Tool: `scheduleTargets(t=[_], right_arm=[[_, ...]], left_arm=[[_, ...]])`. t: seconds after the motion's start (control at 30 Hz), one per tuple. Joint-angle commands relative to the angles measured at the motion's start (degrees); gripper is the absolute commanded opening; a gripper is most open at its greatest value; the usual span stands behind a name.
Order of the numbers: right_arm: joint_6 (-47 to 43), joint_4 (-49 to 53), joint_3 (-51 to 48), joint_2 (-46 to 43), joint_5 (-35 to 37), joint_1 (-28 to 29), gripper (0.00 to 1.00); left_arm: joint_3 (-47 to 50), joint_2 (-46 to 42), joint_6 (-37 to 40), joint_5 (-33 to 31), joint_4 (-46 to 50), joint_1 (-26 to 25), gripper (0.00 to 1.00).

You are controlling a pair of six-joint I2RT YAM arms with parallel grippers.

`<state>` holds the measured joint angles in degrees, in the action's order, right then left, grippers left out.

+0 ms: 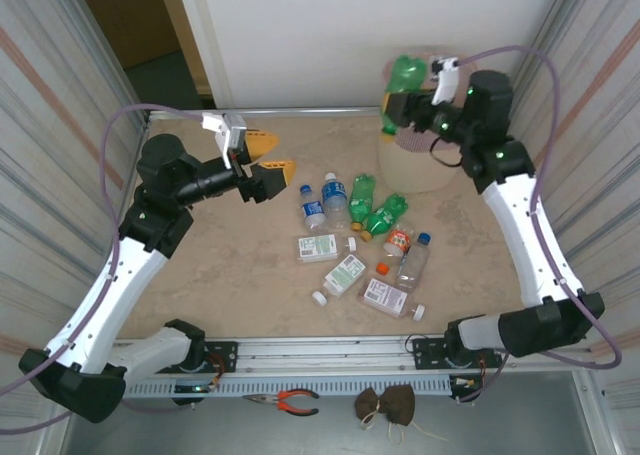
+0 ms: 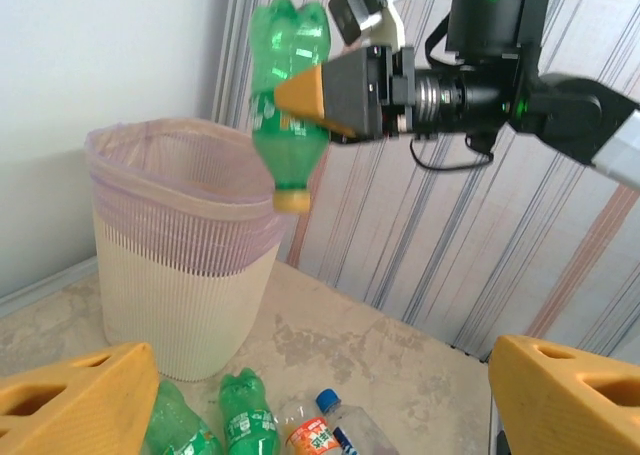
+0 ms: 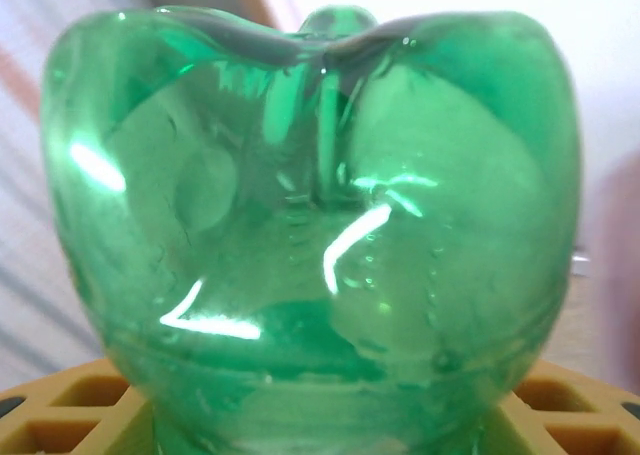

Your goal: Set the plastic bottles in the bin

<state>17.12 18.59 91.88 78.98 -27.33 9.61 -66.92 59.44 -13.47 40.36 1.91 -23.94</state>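
Observation:
My right gripper [image 1: 397, 110] is shut on a green soda bottle [image 1: 406, 74], held cap-down above the bin [image 1: 417, 170], a cream ribbed wastebasket with a pink liner at the back right. The left wrist view shows that bottle [image 2: 288, 95] hanging over the bin's rim [image 2: 180, 150], clamped in the right gripper [image 2: 322, 100]. Its base [image 3: 315, 225] bulges between the yellow fingers [image 3: 70, 405]. My left gripper [image 1: 272, 155] hovers open and empty left of the pile of several bottles: clear blue-labelled ones [image 1: 313, 207], green ones [image 1: 362, 197], flat white-labelled ones [image 1: 322, 247].
Striped curtain walls close in both sides of the table. Along the near edge runs a metal rail [image 1: 320, 353], with red-handled pliers [image 1: 285, 402] and a brown bundle [image 1: 388, 403] in front of it. Bare tabletop [image 1: 230, 275] lies left of the pile.

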Motion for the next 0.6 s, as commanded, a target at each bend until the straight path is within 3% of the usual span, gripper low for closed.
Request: scheduleTargets(t=[0.0,0.17,0.33,0.57], right_arm=[[-3.07,6.33,6.90,4.78,-1.13,-4.33,0.55],[-7.61,14.75,19.89,14.71,1.33,-8.49,0.54],[-12.07,24.83,33.15,25.16,4.38,-9.03,0.53],[-15.60,33.06,41.27,33.66,5.15,-8.91,0.53]], left_arm=[[0.94,-1.51,0.69,-0.81,0.59,0.43,0.86],[1.94,-2.11,0.46,-1.14,0.98,0.45,0.85],[1.97,-2.14,0.99,-1.94,2.30,0.48,0.85],[2.49,-1.87,1.43,-2.30,2.93,0.55,0.85]])
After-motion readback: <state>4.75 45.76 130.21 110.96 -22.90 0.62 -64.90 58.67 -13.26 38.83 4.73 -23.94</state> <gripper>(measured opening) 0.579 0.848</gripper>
